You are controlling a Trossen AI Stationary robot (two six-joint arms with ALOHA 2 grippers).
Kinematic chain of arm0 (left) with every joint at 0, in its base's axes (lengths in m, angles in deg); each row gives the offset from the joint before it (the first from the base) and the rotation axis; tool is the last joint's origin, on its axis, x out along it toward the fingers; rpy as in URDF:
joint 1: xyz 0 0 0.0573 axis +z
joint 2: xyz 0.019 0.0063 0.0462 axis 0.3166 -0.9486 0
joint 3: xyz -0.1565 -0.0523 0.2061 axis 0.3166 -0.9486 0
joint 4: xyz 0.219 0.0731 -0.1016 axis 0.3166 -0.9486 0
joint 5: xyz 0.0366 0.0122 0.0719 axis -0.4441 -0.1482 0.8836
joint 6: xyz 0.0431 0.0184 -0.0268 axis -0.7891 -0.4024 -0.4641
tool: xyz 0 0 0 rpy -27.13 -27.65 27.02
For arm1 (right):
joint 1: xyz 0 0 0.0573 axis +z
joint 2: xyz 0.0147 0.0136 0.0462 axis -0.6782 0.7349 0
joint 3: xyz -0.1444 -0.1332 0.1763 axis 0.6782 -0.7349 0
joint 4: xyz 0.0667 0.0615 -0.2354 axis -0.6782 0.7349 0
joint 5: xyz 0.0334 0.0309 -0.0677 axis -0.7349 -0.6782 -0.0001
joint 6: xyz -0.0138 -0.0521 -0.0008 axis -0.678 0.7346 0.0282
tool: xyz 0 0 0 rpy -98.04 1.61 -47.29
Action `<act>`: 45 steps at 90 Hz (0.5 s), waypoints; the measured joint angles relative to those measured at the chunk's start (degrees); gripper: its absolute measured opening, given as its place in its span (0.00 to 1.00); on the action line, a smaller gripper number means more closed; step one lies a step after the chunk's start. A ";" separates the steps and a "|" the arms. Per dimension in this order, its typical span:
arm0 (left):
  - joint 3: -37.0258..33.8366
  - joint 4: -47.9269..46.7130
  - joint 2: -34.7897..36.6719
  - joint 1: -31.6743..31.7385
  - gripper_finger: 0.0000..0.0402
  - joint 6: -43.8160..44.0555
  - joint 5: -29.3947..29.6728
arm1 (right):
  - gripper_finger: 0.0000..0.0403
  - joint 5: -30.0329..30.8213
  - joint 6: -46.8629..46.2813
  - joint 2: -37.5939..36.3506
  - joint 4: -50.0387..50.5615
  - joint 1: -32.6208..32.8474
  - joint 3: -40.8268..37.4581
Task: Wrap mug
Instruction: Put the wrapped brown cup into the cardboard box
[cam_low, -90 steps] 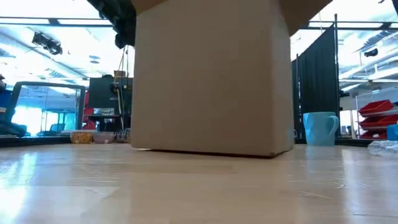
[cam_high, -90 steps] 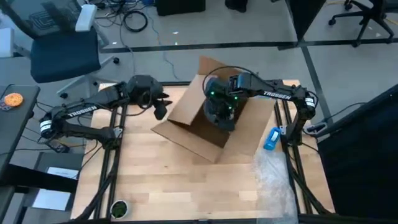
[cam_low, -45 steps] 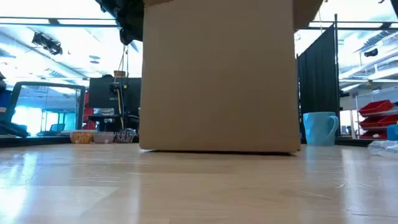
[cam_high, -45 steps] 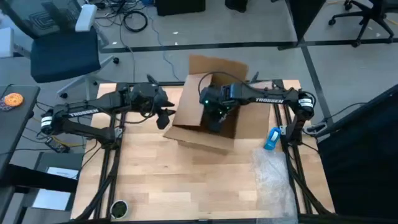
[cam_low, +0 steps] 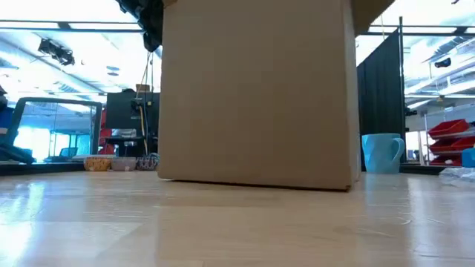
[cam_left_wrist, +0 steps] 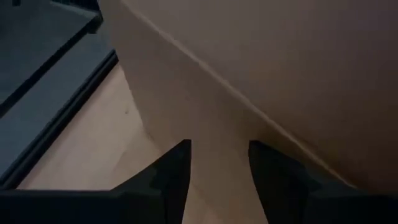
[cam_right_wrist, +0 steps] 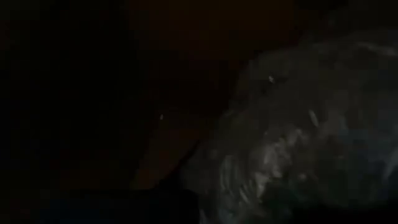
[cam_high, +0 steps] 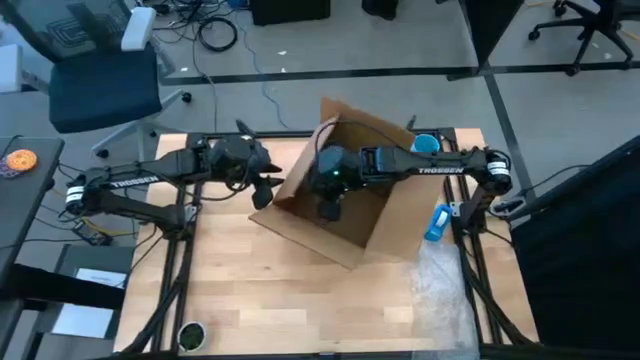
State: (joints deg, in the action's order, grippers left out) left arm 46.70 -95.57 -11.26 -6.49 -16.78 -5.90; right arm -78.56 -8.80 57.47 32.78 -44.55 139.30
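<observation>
Wooden table [cam_high: 260, 290]: left gripper [cam_high: 262, 186] sits at the open brown cardboard box [cam_high: 345, 215]'s left wall, fingers [cam_left_wrist: 173, 174] spread; right gripper [cam_high: 328, 207] reaches inside, fingers can't tell; light-blue mug [cam_high: 425, 145] stands behind the box's right

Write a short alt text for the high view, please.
An open brown cardboard box sits on the wooden table, with the right claw reaching inside it. The left claw is at the box's left side; a blue mug stands behind.

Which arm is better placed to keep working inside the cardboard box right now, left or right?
Right, probably. The right gripper already reaches down into the open cardboard box, next to crinkly wrap. The left gripper is open outside, at the box's wall.
</observation>
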 joint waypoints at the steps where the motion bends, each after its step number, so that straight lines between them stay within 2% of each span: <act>1: 0.00 0.19 0.02 -0.05 0.37 -0.08 -0.23 | 0.05 0.40 0.08 -0.20 -0.15 0.05 0.01; 22: 3.00 2.42 0.66 -1.76 0.37 -2.94 -5.11 | 0.05 7.47 2.51 -2.15 -5.04 1.04 0.01; 45: 6.75 2.14 2.38 -3.06 0.37 -6.52 -4.35 | 0.05 10.42 5.90 -2.14 -9.40 1.42 0.03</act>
State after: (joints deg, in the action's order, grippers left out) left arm 53.46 -93.43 -8.87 -9.55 -23.30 -10.25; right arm -68.14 -2.89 55.32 23.38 -43.13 139.33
